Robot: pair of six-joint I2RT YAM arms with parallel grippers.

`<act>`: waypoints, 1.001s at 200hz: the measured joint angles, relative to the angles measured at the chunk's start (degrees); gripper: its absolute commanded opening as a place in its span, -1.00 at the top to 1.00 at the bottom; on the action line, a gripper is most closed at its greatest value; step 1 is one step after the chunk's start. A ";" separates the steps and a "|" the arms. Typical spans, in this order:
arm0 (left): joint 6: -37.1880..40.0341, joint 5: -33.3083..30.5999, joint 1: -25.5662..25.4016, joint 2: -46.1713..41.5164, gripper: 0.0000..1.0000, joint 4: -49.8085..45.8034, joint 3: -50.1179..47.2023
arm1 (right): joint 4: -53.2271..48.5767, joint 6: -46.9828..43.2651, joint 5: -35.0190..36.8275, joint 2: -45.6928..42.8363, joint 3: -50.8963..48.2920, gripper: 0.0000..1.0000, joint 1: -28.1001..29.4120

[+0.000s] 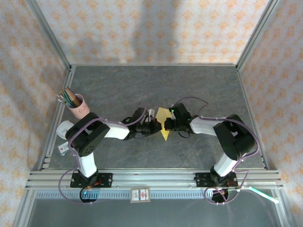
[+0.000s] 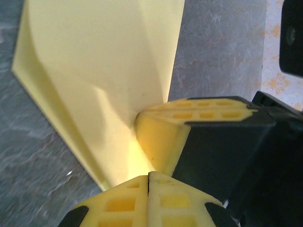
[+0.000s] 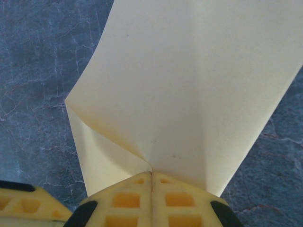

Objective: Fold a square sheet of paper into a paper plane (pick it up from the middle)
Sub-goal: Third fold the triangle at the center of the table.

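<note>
- The left gripper is shut, with its fingertips against the sheet of paper. In its wrist view the two yellow pads meet along a thin seam, and the paper's lower corner passes behind them.
- The right gripper is clamped on the same sheet, with its pads pressed together at the spot where several creases converge.
- From overhead the two grippers meet nose to nose, well to the right of the pink pencil cup and a little nearer the arm bases than it. The paper sits between them, its sharp tip aimed toward the bases.
- The right gripper's pinch looks meant to keep the folded layers from springing apart. Both grippers sit close together near the centre line, which would suit one gripper pinning the fold while the other presses or draws out a crease.
- The sheet is neither a flat square nor a narrow dart. It shows angled flaps and a middle ridge, so I judge the folding to be partway through.
- The pads hide the pinched part of the sheet, so the number of layers caught there cannot be read.
- Both wrist views cut off the far edges of the paper, and overhead the gripper bodies cover much of it.
- I cannot tell whether the paper's tip touches the grey table or hangs just above it.
</note>
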 measured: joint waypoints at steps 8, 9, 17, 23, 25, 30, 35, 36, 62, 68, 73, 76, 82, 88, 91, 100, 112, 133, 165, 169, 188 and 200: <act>0.20 0.00 0.00 0.48 0.88 -0.02 0.59 | 0.00 0.02 0.00 0.00 0.00 0.98 0.00; 0.24 0.02 0.00 0.55 0.88 -0.02 0.68 | 0.00 0.00 0.00 0.00 0.00 0.98 0.00; 0.39 0.02 0.04 0.81 0.88 -0.02 1.03 | 0.00 0.00 0.00 0.00 0.00 0.98 0.00; 0.48 0.00 0.13 0.87 0.88 -0.07 1.18 | 0.00 0.00 0.00 -0.02 0.00 0.98 -0.02; 0.52 0.00 0.15 0.94 0.88 -0.07 1.18 | 0.00 0.00 0.00 -0.02 0.00 0.98 -0.02; 0.70 0.00 0.17 0.96 0.88 -0.11 1.25 | 0.00 0.00 -0.02 -0.04 -0.02 0.98 -0.04; 0.85 -0.04 0.22 0.98 0.88 -0.20 1.31 | 0.00 0.00 -0.02 -0.04 -0.04 0.98 -0.04; 0.85 -0.04 0.24 0.98 0.88 -0.22 1.33 | 0.00 0.00 -0.02 -0.04 -0.04 0.98 -0.04; 1.49 -0.07 0.66 1.03 0.88 -1.14 2.29 | -0.02 -0.02 -0.04 -0.07 -0.04 0.98 -0.13; 1.60 -0.07 0.81 1.07 0.88 -1.16 2.47 | -0.02 -0.04 -0.04 -0.07 -0.04 0.98 -0.13; 1.73 -0.09 0.94 1.09 0.88 -1.18 2.56 | -0.02 -0.13 -0.04 -0.09 -0.04 0.98 -0.13; 1.79 -0.07 1.09 1.09 0.88 -1.18 2.60 | -0.02 -0.15 -0.04 -0.11 -0.07 0.98 -0.13; 1.90 -0.07 1.33 1.09 0.88 -1.20 2.60 | -0.02 -0.15 -0.04 -0.15 -0.11 0.98 -0.15; 1.99 -0.09 1.64 1.09 0.88 -1.25 2.60 | -0.02 -0.17 -0.04 -0.20 -0.20 0.98 -0.15; 2.03 -0.09 1.75 1.09 0.88 -1.36 2.62 | -0.02 -0.17 -0.04 -0.22 -0.22 0.98 -0.15; 2.27 -0.11 2.10 1.09 0.88 -1.64 2.71 | -0.02 -0.17 -0.04 -0.26 -0.24 0.98 -0.22; 2.43 -0.24 2.58 1.09 0.87 -2.05 3.02 | -0.02 -0.17 -0.09 -0.26 -0.28 0.98 -0.28; 2.97 -0.35 2.67 1.09 0.87 -3.30 4.15 | -0.02 -0.15 -0.24 -0.28 -0.31 0.98 -0.37; 4.02 -0.28 2.64 1.25 0.87 -4.68 5.97 | -0.02 -0.15 -0.24 -0.42 -0.46 0.98 -0.37; 4.22 -0.28 2.67 1.49 0.88 -4.90 6.34 | -0.02 -0.15 -0.24 -0.48 -0.50 0.98 -0.37; 4.96 -0.22 2.64 3.17 0.87 -5.14 8.07 | -0.02 -0.17 -0.24 -0.59 -0.68 0.98 -0.44; 5.29 -0.11 2.67 4.00 0.87 -5.64 8.63 | -0.02 -0.17 -0.26 -0.61 -0.68 0.98 -0.48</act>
